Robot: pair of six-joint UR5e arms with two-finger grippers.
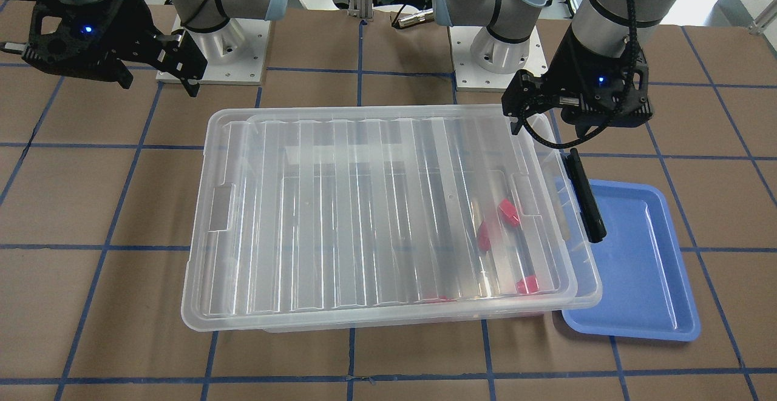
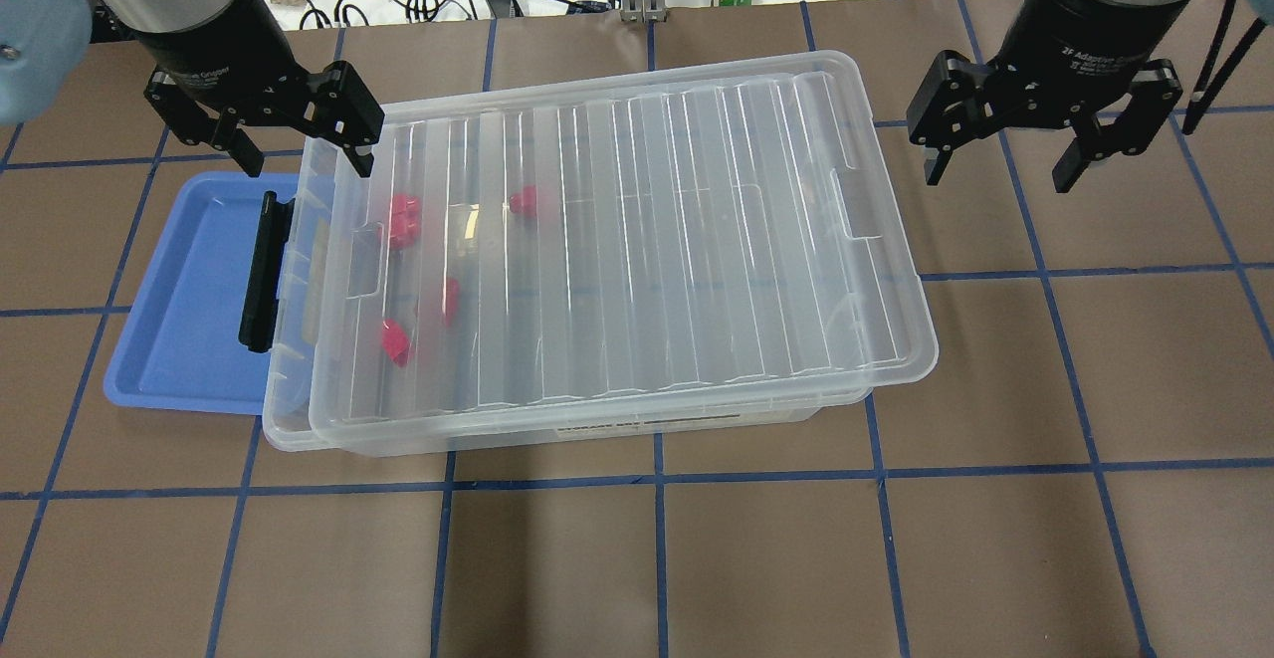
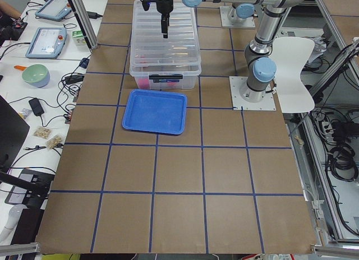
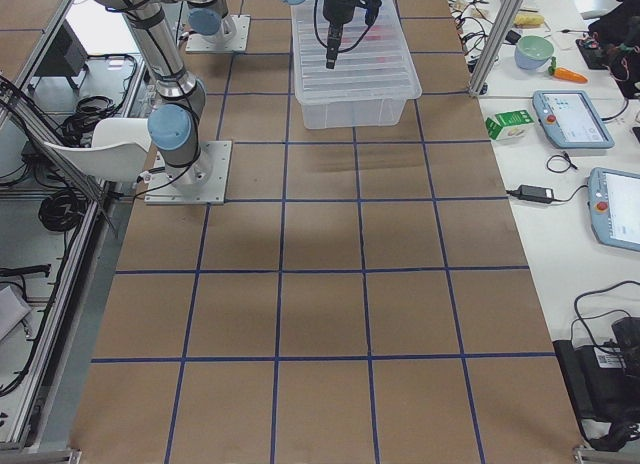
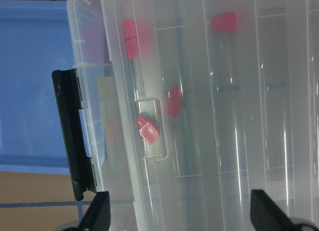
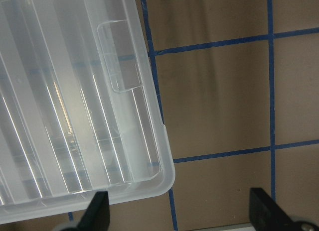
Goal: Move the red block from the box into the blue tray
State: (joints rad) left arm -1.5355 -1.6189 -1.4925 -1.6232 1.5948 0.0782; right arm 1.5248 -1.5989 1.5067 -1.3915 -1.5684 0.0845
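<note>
The box (image 2: 647, 429) sits toward the worktop's far edge with its ribbed lid (image 2: 637, 240) skewed on top. The red blocks (image 2: 403, 220) are shut in at the black handle (image 2: 261, 275) end, beside the blue tray (image 2: 189, 320) on the side of the worktop's left end. The left gripper (image 2: 304, 150) and right gripper (image 2: 1000, 175) hang near opposite ends, fingers spread and empty, likely to lift the lid. Ribs and glare blur the block count, and the handle end hides the tray's adjoining rim.

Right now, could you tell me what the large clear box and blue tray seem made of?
Large clear ribbed-lid box: likely glossy transparent plastic; red blocks show through, glare streaks. Shallow blue tray: probably smooth moulded plastic; soft sheen, rounded rim.
</note>
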